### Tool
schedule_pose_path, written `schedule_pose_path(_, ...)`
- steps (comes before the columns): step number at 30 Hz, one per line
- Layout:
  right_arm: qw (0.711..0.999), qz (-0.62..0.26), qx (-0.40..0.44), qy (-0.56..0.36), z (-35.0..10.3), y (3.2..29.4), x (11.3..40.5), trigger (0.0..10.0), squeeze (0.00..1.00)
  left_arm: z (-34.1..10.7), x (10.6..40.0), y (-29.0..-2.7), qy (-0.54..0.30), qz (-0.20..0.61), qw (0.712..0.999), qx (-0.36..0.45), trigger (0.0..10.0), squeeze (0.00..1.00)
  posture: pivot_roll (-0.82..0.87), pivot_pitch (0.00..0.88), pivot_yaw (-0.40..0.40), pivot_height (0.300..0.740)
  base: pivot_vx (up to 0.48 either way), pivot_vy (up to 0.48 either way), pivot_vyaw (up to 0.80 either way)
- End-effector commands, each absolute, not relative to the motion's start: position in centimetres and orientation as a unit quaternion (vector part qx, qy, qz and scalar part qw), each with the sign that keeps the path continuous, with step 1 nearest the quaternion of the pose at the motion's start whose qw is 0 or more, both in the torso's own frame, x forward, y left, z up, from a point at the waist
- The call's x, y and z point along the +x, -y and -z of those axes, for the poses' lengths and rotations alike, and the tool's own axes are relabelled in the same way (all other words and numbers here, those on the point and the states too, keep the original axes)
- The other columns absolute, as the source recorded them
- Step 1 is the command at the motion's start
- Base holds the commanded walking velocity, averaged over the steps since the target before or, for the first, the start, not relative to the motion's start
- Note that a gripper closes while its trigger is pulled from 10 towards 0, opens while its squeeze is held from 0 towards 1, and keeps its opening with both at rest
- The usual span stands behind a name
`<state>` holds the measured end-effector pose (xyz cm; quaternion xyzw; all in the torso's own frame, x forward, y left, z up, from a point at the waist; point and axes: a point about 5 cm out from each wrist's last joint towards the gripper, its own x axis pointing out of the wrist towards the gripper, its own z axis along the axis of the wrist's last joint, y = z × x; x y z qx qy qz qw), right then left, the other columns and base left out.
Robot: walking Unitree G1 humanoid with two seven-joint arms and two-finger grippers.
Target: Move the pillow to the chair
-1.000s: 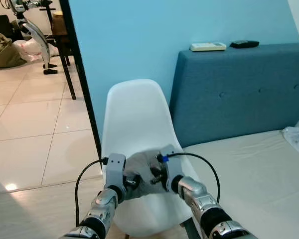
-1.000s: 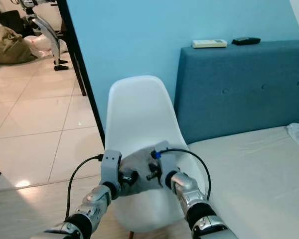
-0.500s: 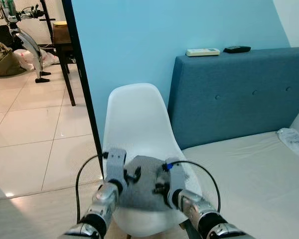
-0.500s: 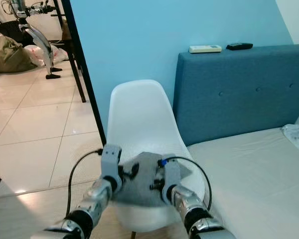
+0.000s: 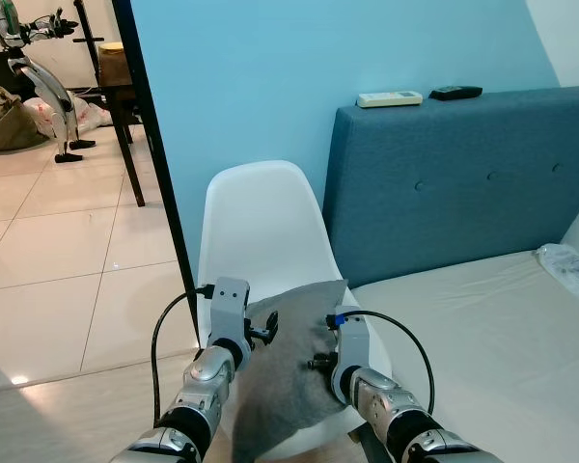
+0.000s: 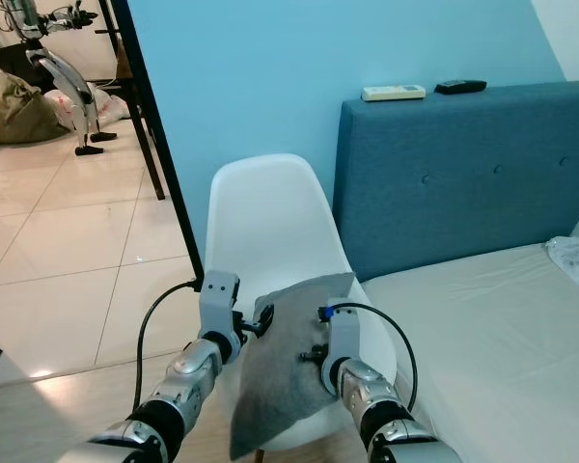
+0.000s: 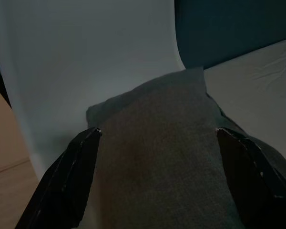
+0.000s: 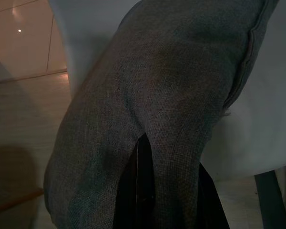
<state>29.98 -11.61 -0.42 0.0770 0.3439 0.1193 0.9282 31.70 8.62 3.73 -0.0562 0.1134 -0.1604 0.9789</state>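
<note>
While the grey pillow [image 5: 294, 371] drapes over the white chair [image 5: 261, 231] seat, left hand [image 5: 256, 333] looks spread; right hand [image 5: 320, 364] seems pinched on it. Bed [image 5: 502, 328] adjoins, headboard [image 5: 463, 174] behind.

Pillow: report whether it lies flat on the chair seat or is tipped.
Tipped. The grey pillow slants between both grippers over the white chair, one corner raised toward the backrest, its near edge hanging past the seat front.
</note>
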Motion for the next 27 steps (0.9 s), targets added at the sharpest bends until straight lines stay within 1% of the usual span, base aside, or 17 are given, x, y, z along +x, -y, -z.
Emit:
schedule_pose_path(1,0.933,-0.122,0.073,-0.331,-0.2,11.3,30.6,10.0,0.0,-3.4,31.4,-8.5,-0.121,0.161,0.978,-0.053,10.0,0.0,-0.05,0.0,-0.003,0.66,0.0,0.0,0.0)
schedule_pose_path(10,0.923,-0.112,0.051,-0.365,1.1,11.4,29.4,10.0,0.0,-3.2,31.2,-8.4,-0.124,0.163,0.977,-0.051,10.0,0.0,-0.06,0.0,-0.001,0.605,0.0,0.0,0.0)
schedule_pose_path(12,0.921,-0.112,0.053,-0.369,1.3,11.4,29.2,10.0,0.0,-3.1,31.1,-8.4,-0.124,0.164,0.977,-0.051,10.0,0.0,-0.05,0.0,-0.002,0.6,0.0,0.0,0.0)
schedule_pose_path(14,0.917,-0.11,0.068,-0.377,1.7,11.3,28.8,10.0,0.0,-3.1,31.0,-8.3,-0.125,0.165,0.977,-0.05,10.0,0.0,-0.05,0.0,-0.003,0.58,0.0,0.0,0.0)
schedule_pose_path(19,0.921,-0.101,0.092,-0.366,1.6,11.4,28.8,10.0,0.0,-3.0,30.9,-8.4,-0.126,0.166,0.977,-0.049,10.0,0.0,-0.04,0.0,-0.003,0.561,0.0,0.0,0.0)
schedule_pose_path(23,0.922,-0.097,0.091,-0.363,1.5,11.5,28.9,10.0,0.0,-2.9,30.9,-8.5,-0.126,0.166,0.977,-0.048,10.0,0.0,-0.04,0.0,-0.001,0.561,0.0,0.0,0.0)
schedule_pose_path(27,0.924,-0.085,0.059,-0.369,1.4,11.5,29.1,10.0,0.0,-2.8,30.7,-8.5,-0.125,0.169,0.977,-0.046,10.0,0.0,-0.03,0.0,0.003,0.561,0.0,0.0,0.0)
